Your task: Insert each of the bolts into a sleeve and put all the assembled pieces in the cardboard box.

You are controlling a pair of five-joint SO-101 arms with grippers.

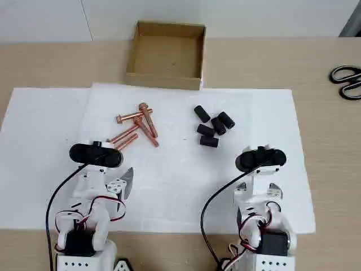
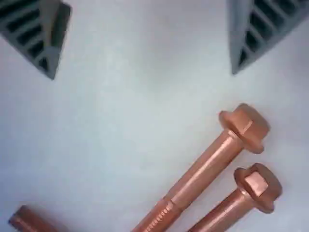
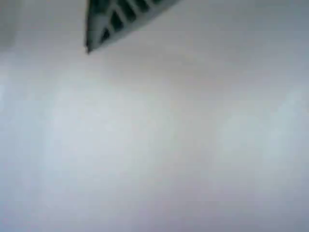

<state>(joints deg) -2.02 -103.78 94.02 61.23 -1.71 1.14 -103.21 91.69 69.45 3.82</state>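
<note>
Copper bolts (image 1: pixel 134 116) lie heaped, touching; left gripper (image 2: pixel 141 71) hangs wide apart and empty near two heads. Likely fault: closing catches both neighbours, or rolls one away.

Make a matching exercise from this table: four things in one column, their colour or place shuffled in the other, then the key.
1. bolts
2. sleeves
3. cardboard box
4. scissors

A. black, clustered on the paper
B. on the bare tabletop, off the paper
C. copper-coloured, heaped on the paper
D. open-topped, at the paper's far edge

Pairs: 1-C, 2-A, 3-D, 4-B.
</note>
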